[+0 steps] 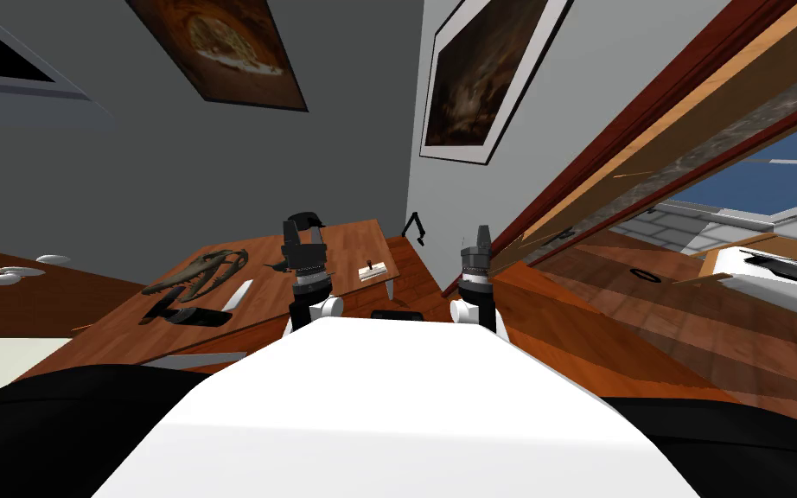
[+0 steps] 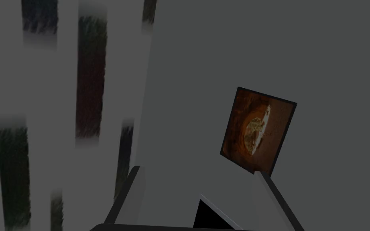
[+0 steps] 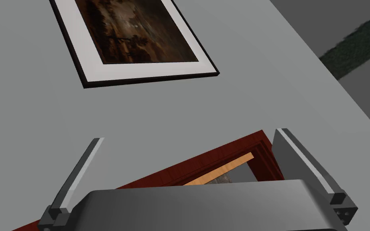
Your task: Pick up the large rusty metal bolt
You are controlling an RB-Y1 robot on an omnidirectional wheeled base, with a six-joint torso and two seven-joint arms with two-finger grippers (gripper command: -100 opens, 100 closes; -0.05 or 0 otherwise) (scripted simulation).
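a: how do the hands stand?
b: my left hand [image 2: 199,170] is raised ahead of me, fingers spread, nothing between them. my right hand [image 3: 189,135] is the same, wide and empty.
a: and the bolt?
b: the brownish rusty-looking piece [image 1: 202,270] lies on the wooden counter [image 1: 345,242], left of my left hand and apart from it. a dark object [image 1: 188,315] and a white strip [image 1: 237,295] lie just beside it.

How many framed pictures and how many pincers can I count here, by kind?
Framed pictures: 2, one on each wall
Pincers: 2, the left pincer and the right pincer, both open
Total: 4
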